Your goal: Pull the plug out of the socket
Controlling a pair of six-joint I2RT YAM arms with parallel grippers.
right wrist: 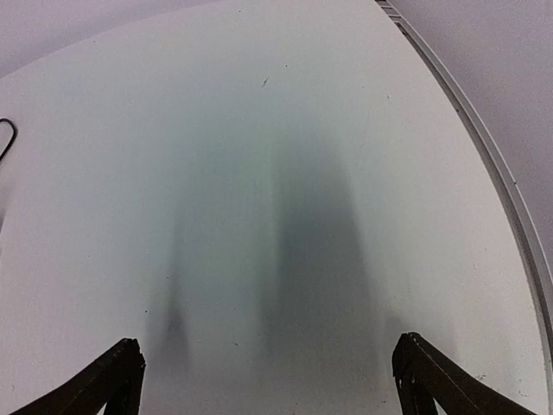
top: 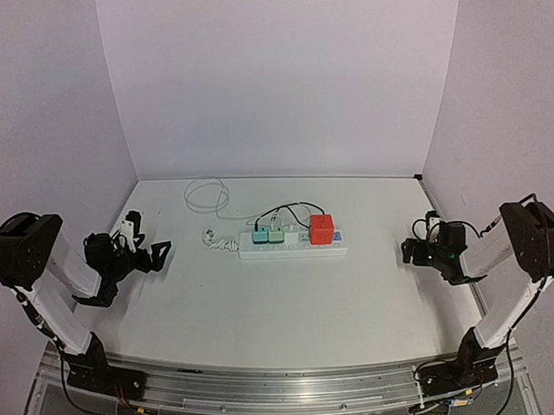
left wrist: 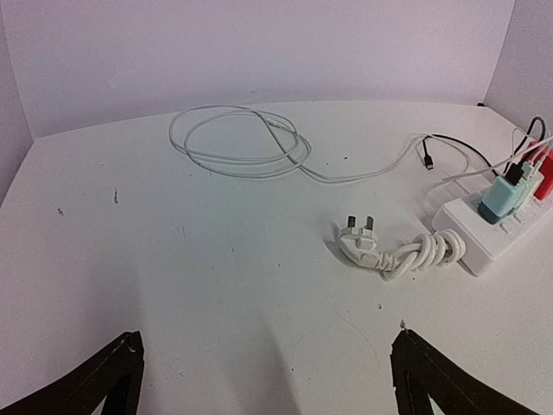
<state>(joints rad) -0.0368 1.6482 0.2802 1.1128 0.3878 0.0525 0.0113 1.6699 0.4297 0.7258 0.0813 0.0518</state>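
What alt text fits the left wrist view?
White power strip at the right edge of the view, teal adapter and red adapter plugged in, its bundled cord and plug beside it. Loose white cable coiled behind; open left gripper at bottom.

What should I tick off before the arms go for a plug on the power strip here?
1. Left hand open and empty: ok.
2. Right hand open and empty: ok.
3. Plugs seated in the socket: ok, the teal plug, pale green plug and red plug all sit in it.
4. A hand at a plug: not ok, both hang far out to the sides.
5. Which plug is meant: cannot tell.
6. Socket braced against lifting: not ok, nothing holds it.
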